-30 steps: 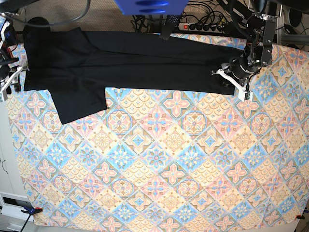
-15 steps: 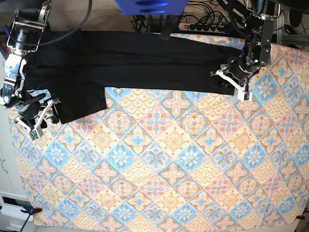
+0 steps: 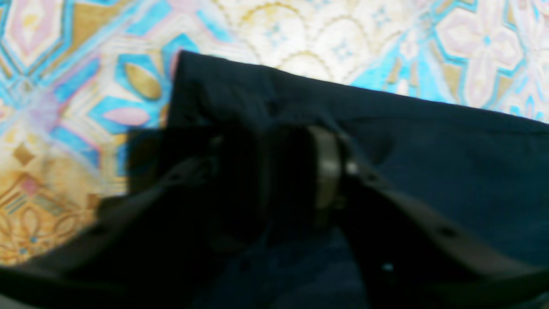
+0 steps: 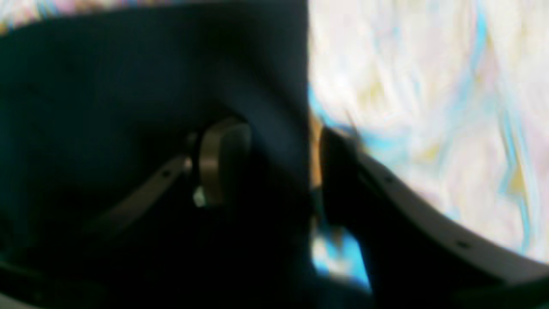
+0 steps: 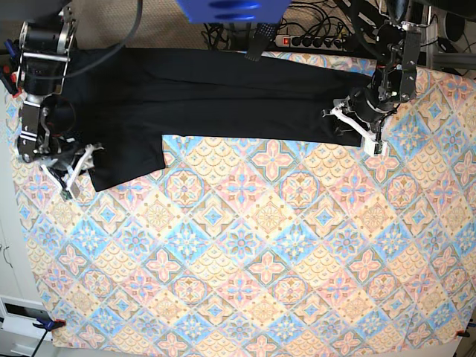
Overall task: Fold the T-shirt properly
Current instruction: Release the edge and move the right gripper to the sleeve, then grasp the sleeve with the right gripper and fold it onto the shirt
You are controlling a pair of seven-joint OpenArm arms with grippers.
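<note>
Both jaws stand parted astride T-shirt (image 5: 223, 93) edges, the cloth between them; bare patterned tablecloth (image 5: 260, 260) spreads wide beyond them

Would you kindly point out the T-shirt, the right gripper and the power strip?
T-shirt (image 5: 223, 93), base view, middle of the black cloth.
Right gripper (image 5: 73, 172), base view, between its fingertips.
Power strip (image 5: 309, 41), base view, its white body.

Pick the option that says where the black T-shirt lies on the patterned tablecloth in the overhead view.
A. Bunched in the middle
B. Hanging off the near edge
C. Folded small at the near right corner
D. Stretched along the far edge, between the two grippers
D: the black T-shirt lies as a long band across the far side of the tablecloth, with the right gripper at one end and the left gripper at the other.
</note>
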